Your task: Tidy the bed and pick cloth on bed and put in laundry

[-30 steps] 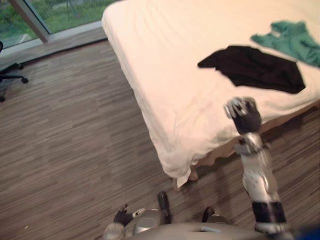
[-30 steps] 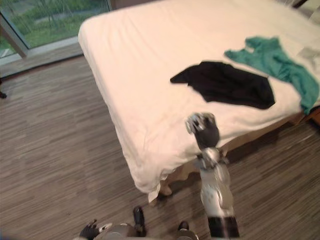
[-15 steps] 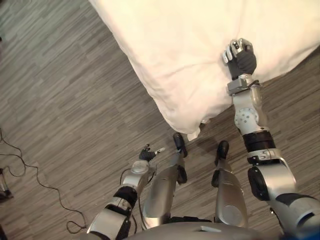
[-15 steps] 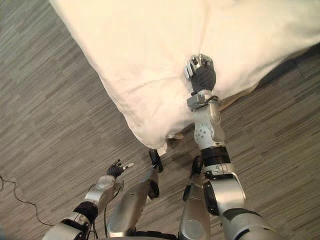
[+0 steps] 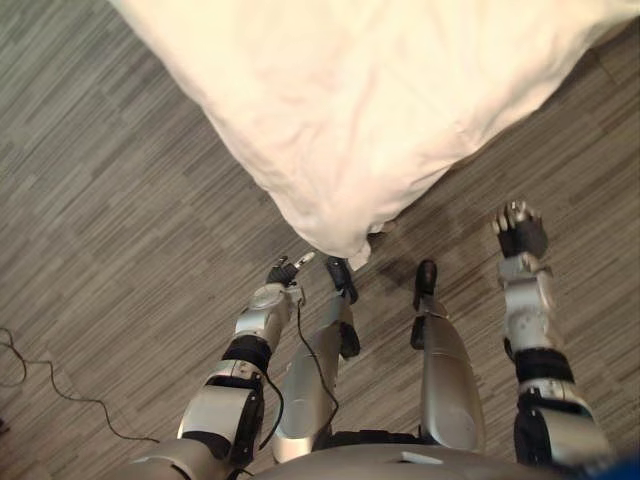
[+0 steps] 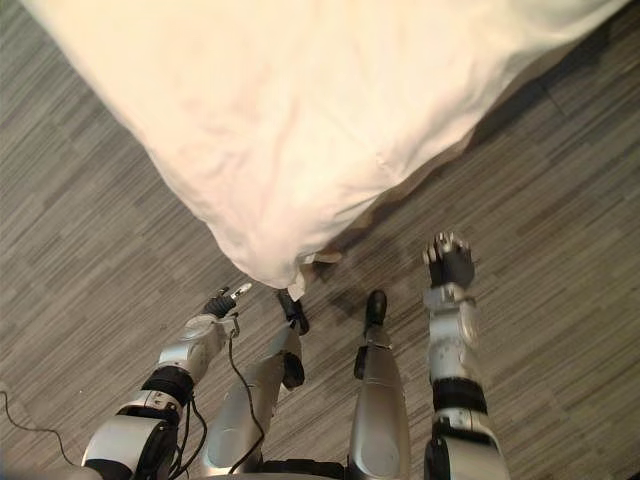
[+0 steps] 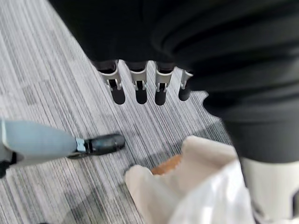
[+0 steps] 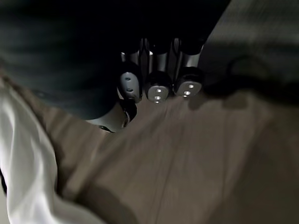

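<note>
The bed point(image 5: 380, 100), under a cream sheet, takes up the upper part of both eye views. Its sheet corner point(image 5: 345, 235) hangs down towards the floor just in front of me. My left hand point(image 5: 283, 270) hovers low beside that corner with straight fingers point(image 7: 135, 88) and holds nothing; the cream corner point(image 7: 201, 186) lies just past them. My right hand point(image 5: 520, 232) is raised over the floor to the right of the bed's near edge. Its fingers point(image 8: 156, 88) are curled in on nothing, facing a brown surface point(image 8: 196, 154) beside white sheet point(image 8: 23, 154).
Grey-brown striped wood floor point(image 5: 120, 250) surrounds the bed on the left and along the lower right. The bed's near edge runs diagonally from the hanging corner up to the right.
The camera has tilted down, so the clothes on the bed have left the picture. My right hand has come off the sheet and dropped beside the bed. My left hand has moved down and towards the corner.
</note>
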Tool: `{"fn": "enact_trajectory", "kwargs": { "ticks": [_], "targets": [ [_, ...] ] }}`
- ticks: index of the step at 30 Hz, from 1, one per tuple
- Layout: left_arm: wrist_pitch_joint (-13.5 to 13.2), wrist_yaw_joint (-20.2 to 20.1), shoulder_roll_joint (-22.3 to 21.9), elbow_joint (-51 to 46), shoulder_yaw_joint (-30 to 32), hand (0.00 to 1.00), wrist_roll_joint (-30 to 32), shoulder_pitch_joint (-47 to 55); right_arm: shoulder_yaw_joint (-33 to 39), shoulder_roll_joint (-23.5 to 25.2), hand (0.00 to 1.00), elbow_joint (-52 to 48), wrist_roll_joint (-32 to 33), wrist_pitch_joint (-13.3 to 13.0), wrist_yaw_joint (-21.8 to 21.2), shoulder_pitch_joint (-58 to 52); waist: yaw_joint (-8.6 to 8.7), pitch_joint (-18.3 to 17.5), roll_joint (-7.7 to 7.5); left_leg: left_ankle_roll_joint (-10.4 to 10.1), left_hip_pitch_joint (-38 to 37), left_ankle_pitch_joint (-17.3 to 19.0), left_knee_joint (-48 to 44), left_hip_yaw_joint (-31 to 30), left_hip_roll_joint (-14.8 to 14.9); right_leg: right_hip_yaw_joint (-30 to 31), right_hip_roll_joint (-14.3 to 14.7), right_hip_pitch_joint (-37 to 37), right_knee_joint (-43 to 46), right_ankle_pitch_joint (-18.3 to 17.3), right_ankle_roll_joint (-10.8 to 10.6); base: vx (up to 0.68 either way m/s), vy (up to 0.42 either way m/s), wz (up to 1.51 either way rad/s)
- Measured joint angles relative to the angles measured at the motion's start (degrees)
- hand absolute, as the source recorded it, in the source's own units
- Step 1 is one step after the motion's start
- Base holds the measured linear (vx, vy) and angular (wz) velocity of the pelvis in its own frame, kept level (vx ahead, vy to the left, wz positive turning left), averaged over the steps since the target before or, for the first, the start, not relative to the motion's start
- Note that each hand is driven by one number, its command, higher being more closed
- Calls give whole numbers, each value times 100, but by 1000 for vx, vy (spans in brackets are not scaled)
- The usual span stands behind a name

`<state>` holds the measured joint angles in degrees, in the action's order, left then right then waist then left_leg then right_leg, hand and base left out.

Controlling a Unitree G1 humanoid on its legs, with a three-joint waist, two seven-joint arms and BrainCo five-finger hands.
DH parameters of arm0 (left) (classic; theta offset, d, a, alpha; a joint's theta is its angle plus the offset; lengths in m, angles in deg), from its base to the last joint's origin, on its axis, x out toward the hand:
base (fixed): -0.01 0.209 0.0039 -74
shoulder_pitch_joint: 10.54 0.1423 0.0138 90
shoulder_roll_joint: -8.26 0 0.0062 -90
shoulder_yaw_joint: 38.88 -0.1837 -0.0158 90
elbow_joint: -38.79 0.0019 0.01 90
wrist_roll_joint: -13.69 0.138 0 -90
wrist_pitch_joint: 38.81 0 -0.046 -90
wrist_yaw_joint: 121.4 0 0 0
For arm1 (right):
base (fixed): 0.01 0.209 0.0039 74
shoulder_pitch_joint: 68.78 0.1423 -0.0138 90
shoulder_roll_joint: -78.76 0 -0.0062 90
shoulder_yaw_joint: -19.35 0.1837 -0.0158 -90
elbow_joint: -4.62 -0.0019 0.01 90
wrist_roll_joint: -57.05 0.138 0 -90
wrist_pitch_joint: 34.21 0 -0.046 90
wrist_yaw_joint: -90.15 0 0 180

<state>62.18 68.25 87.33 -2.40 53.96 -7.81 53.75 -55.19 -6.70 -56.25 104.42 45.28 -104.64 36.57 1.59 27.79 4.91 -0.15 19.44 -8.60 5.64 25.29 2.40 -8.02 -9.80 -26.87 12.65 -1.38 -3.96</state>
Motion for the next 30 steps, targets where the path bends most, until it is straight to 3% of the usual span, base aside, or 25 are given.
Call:
{"fn": "enact_trajectory", "kwargs": {
  "ticks": [1,7,12,18,22,27,30],
  "targets": [
    [-2,-6,-12,-6,0,0,-3,2,0,10,0,5,-81,-1,-40,-134,6,1,-11,-20,-93,14,0,56,23,-2,22,79,5,-16,23,90,-36,-15],
    [-179,22,-30,-29,10,0,30,430,-40,353,0,832,-1527,7,-100,-580,-94,-138,-218,-214,-611,80,2,-115,205,-399,160,813,-196,-138,115,86,-48,13],
    [-455,272,-59,177,50,0,287,1417,-244,693,0,1962,-2521,8,28,-1131,-139,-642,-452,-247,-917,104,1,-476,190,-788,184,1561,-638,-146,92,118,-3,40],
    [-804,355,-33,314,67,0,790,2264,-288,709,0,2501,-3136,30,181,-1581,-163,-1125,-429,-274,-1462,215,2,-664,126,-1032,166,2365,-883,-216,15,77,19,23],
    [-1169,257,-211,667,321,0,1178,2932,-291,729,0,2589,-3429,142,272,-2179,-249,-1653,-415,-233,-1896,426,-15,-368,184,-625,250,2597,-884,-279,10,54,-1,-40],
    [-1469,127,-213,805,383,0,1647,2977,-280,747,0,2600,-3586,129,297,-2360,-226,-1761,-440,-244,-2283,582,-118,76,263,-50,345,2646,-867,-254,25,-7,1,-67],
    [-1510,-124,-206,879,61,0,1969,2963,-269,707,0,2575,-3632,-7,387,-2500,-82,-1823,-474,-253,-2568,595,21,361,234,231,366,2703,-856,-221,-13,-6,23,-54]
  ]
}}
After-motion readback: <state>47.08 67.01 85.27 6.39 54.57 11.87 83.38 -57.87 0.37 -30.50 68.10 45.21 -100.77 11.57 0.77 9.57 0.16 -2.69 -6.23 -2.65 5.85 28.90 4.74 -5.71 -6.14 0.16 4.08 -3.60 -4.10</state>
